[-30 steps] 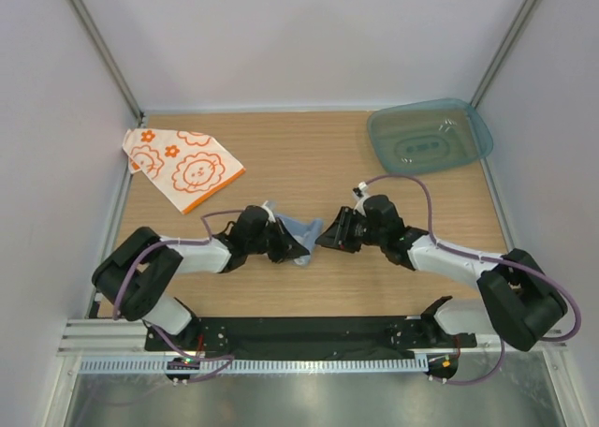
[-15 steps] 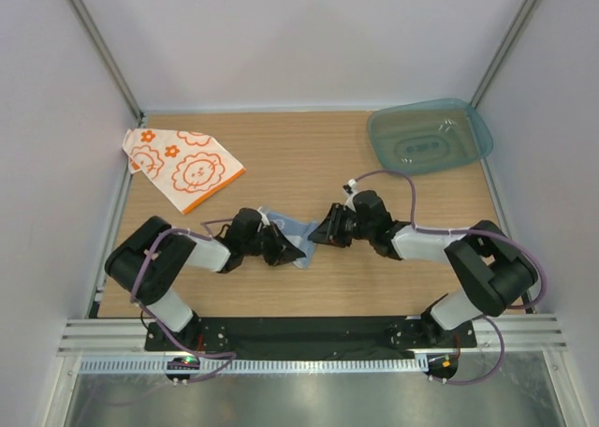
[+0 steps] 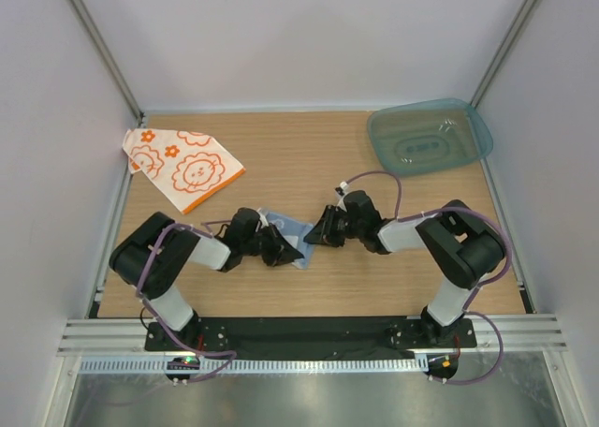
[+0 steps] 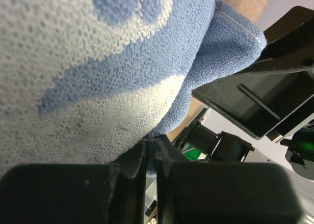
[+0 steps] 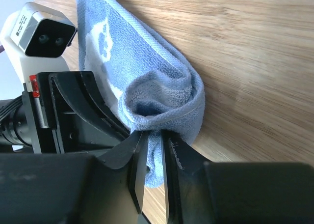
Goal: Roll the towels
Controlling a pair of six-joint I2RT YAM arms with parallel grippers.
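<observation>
The light blue towel [image 3: 294, 228] lies bunched into a loose fold at the table's middle, between both grippers. My left gripper [image 3: 284, 250] is shut on its front edge; in the left wrist view the towel [image 4: 98, 71] fills the frame and a thin fold sits between the jaws of the left gripper [image 4: 152, 150]. My right gripper [image 3: 318, 236] is shut on the towel's right end; the right wrist view shows the towel [image 5: 152, 86] curled over with its end pinched in the right gripper [image 5: 153, 141]. The white towel with orange prints [image 3: 184, 167] lies flat at the back left.
A translucent teal tray [image 3: 376, 132] sits at the back right corner. Both arms lie low over the wooden table [image 3: 309, 155], elbows folded near the front edge. The left arm's fingers [image 5: 78, 111] and camera [image 5: 43, 33] are close in front of the right wrist.
The right arm has slid left and folded its elbow in toward the towel, and its jaws have narrowed onto the towel's end. The left gripper has stayed on the towel.
</observation>
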